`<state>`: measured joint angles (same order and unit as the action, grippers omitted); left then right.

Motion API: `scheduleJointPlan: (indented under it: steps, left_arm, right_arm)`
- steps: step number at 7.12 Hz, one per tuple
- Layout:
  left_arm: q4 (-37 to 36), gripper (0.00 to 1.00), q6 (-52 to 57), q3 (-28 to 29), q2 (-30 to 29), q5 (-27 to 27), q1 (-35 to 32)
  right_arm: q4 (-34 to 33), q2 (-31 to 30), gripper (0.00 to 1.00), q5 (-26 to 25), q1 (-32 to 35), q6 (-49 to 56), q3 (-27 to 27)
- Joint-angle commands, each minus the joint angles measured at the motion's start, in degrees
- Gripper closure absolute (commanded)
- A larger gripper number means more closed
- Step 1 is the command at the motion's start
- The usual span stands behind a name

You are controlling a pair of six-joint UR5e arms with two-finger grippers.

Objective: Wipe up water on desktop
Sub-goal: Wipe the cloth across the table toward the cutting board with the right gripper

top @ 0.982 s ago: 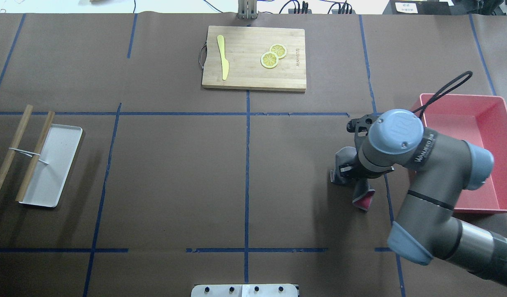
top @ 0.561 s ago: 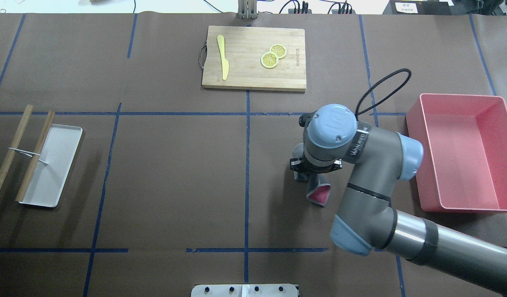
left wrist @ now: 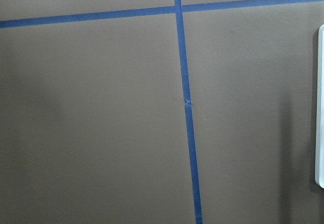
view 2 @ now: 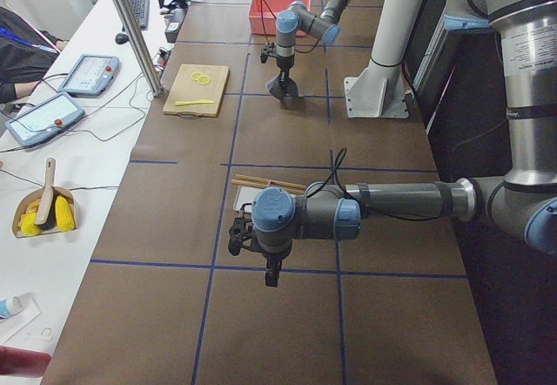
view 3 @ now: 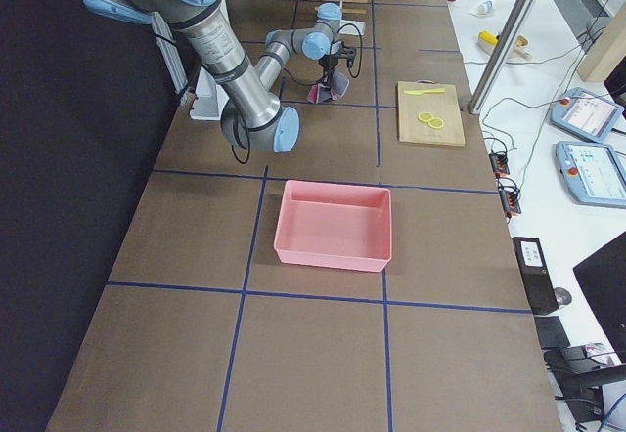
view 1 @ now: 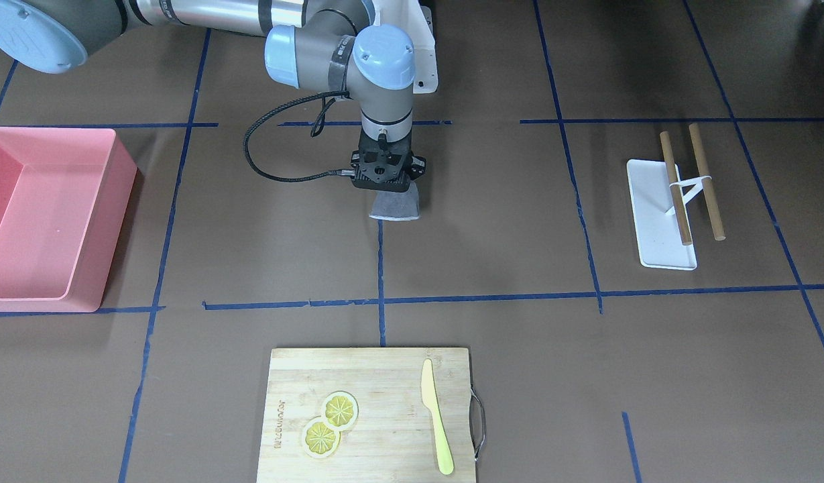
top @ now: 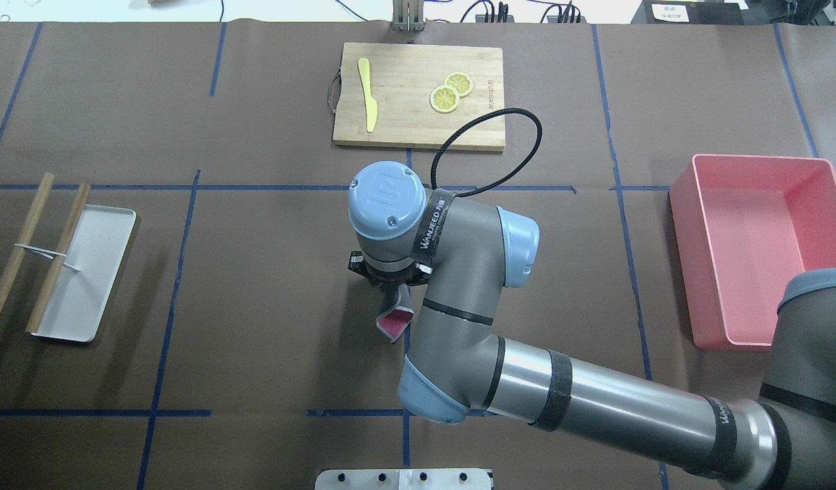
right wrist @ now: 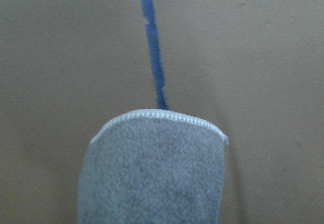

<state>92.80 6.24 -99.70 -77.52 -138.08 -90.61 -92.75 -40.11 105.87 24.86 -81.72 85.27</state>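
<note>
The desktop [top: 254, 286] is matte brown with blue tape lines; I see no water on it. My right gripper [top: 389, 273] points down over the centre tape line and is shut on a grey cloth with a pink underside [top: 394, 318]. The cloth hangs down to the desktop in the front view [view 1: 395, 205] and fills the bottom of the right wrist view [right wrist: 152, 173]. My left gripper [view 2: 271, 273] shows only in the exterior left view, near the white tray; I cannot tell whether it is open or shut. The left wrist view shows bare desktop [left wrist: 101, 122].
A wooden cutting board [top: 479, 129] with a yellow knife [top: 368, 95] and two lemon slices [top: 450, 92] lies at the far centre. A pink bin [top: 758, 252] stands at the right. A white tray [top: 84, 272] with two wooden sticks [top: 16, 252] lies at the left.
My right arm has swept left across the desktop with the cloth, from beside the pink bin to the centre tape line. Nothing else has moved.
</note>
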Motion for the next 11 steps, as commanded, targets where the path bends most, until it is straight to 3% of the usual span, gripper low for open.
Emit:
scheduleJointPlan:
  steps: [1,4,6,7,10,11]
  left_arm:
    - [0.01,0.0,0.0,-0.23,0.0,0.0,0.0]
    - [-0.07,0.0,0.0,-0.23,0.0,-0.09,0.0]
    - [-0.08,0.0,0.0,-0.32,0.0,-0.09,0.0]
    - [0.01,0.0,0.0,-0.32,0.0,-0.09,0.0]
    - [-0.08,0.0,0.0,-0.67,0.09,-0.18,0.0]
    - [-0.08,0.0,0.0,-0.49,0.0,-0.26,0.0]
  right_arm:
    - [-0.33,-6.86,1.0,0.56,1.5,5.03,4.51]
    - [-11.98,-21.9,1.0,0.65,5.8,19.71,20.59]
    - [-13.6,-32.7,1.0,0.13,8.88,28.51,25.98]
    - [-13.78,-34.93,1.0,0.04,10.11,30.03,26.69]
    - [-13.17,-30.48,1.0,-0.05,8.11,26.9,25.47]
    - [-13.07,-25.86,1.0,0.03,6.45,22.27,23.9]
